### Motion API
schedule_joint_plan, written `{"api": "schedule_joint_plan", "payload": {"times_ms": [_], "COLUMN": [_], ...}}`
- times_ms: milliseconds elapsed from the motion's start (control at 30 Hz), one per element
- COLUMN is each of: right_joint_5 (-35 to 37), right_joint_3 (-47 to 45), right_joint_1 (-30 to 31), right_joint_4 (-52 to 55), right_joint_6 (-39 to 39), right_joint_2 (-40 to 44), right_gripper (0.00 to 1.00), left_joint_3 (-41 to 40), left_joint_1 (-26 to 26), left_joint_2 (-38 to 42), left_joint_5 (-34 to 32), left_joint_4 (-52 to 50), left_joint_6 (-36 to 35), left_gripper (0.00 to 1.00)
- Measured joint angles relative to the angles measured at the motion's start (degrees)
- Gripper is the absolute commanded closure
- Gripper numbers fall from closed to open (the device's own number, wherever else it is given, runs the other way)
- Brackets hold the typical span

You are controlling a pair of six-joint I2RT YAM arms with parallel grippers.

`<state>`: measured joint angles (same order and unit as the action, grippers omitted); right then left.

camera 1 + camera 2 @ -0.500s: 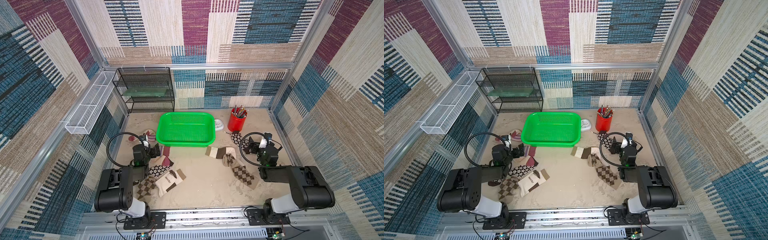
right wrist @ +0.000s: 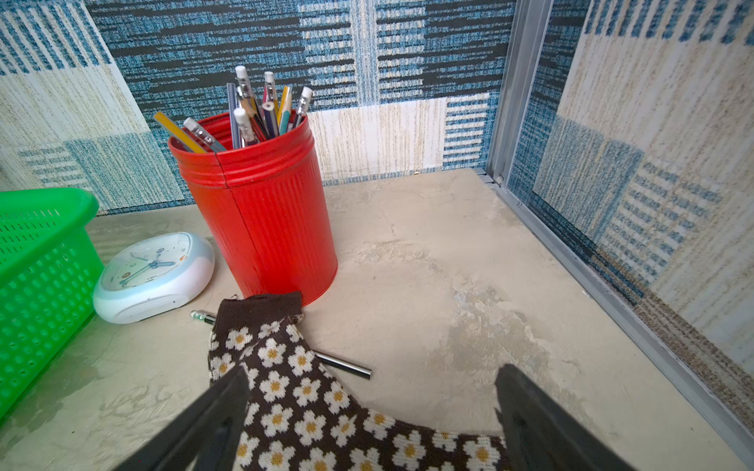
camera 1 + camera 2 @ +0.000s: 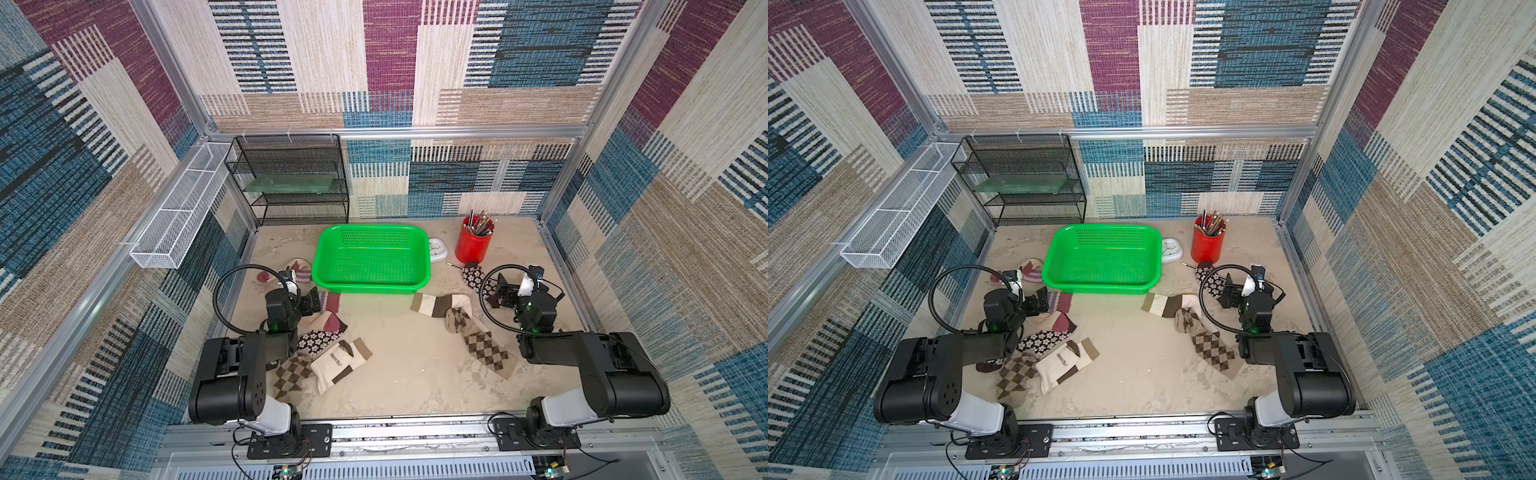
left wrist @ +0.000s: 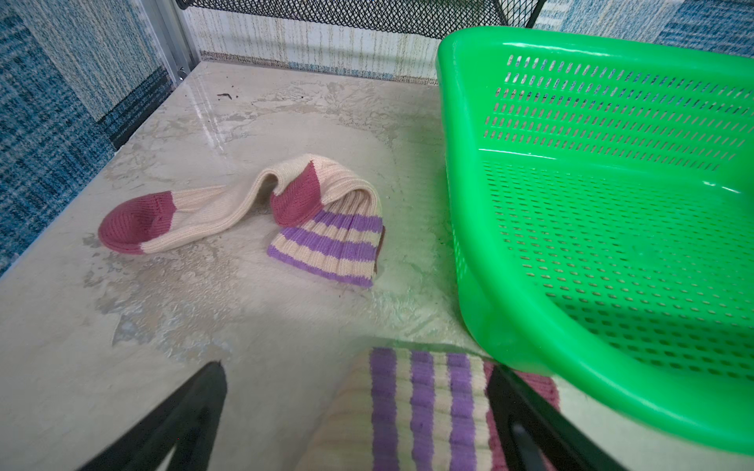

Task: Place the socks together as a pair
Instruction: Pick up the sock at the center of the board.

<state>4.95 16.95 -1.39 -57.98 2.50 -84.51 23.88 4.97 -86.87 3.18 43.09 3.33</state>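
Note:
Several socks lie on the table. My left gripper (image 4: 355,371) (image 3: 313,301) hangs open over a purple-striped, maroon-toed sock (image 4: 424,407) at the green basket's near corner. Its match (image 4: 322,220) lies folded farther back by the left wall. My right gripper (image 2: 372,373) (image 3: 498,293) stands open above a brown daisy sock (image 2: 310,407). The other daisy sock (image 3: 318,338) lies at the left with an argyle sock (image 3: 291,374) and a cream brown-banded sock (image 3: 340,361). Their partners, argyle (image 3: 482,345) and banded (image 3: 436,305), lie overlapping at the right.
A green basket (image 3: 370,286) stands mid-back, a white clock (image 3: 437,249) and a red pencil cup (image 3: 471,247) to its right. A loose pencil (image 2: 347,367) lies partly under the daisy sock. A black mesh rack (image 3: 291,178) stands in the back left corner.

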Motion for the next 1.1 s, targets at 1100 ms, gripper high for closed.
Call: {"api": "schedule_joint_plan", "payload": {"times_ms": [1100], "right_joint_5": [-20.6], "right_joint_3": [20.2], "right_joint_1": [23.4], "right_joint_4": [77.7], "right_joint_6": [15.6], "right_joint_2": [31.7], "right_gripper": [0.04], "left_joint_3": [27.1], "left_joint_1": [-31.8], "left_joint_2": [33.8], "left_joint_5": [-5.4], "left_joint_4": [-84.8], "left_joint_6": [25.6], "left_gripper": [0.0]}}
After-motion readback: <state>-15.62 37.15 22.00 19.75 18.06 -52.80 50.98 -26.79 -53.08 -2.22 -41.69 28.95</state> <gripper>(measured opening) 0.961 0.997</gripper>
